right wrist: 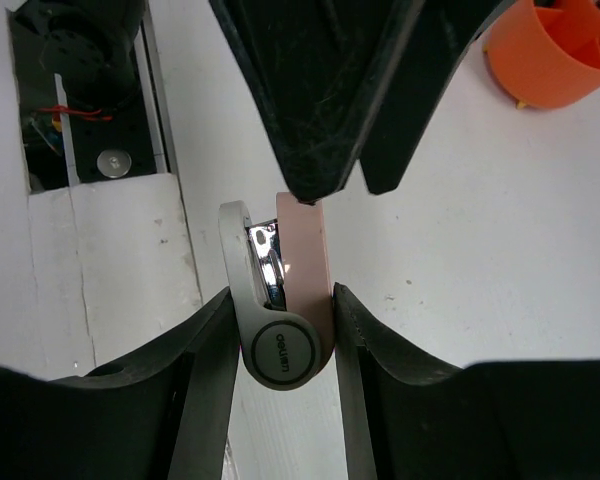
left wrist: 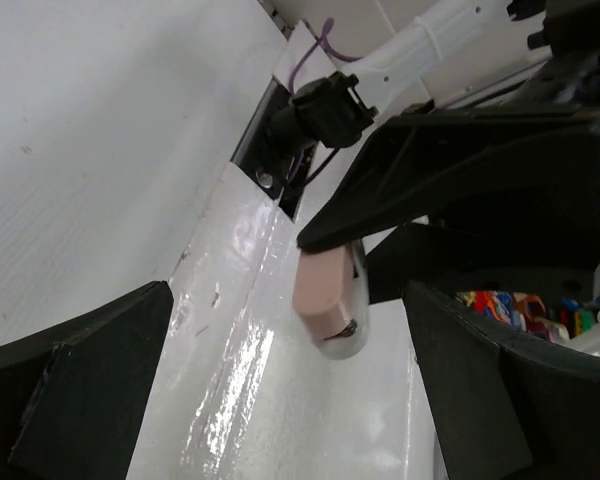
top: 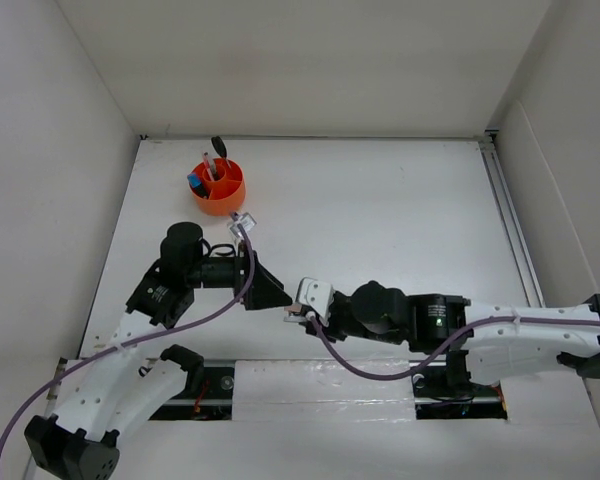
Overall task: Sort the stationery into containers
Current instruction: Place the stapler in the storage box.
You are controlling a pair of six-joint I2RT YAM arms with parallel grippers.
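My right gripper (top: 296, 309) (right wrist: 283, 345) is shut on the small beige-silver stapler (right wrist: 302, 270) (left wrist: 325, 295) and holds it high above the white table, near its front edge. My left gripper (top: 278, 297) (left wrist: 290, 400) stands wide open and points at the stapler's free end. Its fingertips (right wrist: 315, 180) are close to that end, and I cannot tell whether they touch it. The orange tub (top: 230, 200) (right wrist: 550, 70) stands at the back left. Upright in it are a blue-capped highlighter (top: 194, 181), a red pen (top: 209, 170) and black-handled scissors (top: 219, 150).
A dark slot (right wrist: 80, 110) with cables and a screw cuts the glossy strip at the table's front edge. White walls close in the left, back and right. A metal rail (top: 510, 230) runs down the right side.
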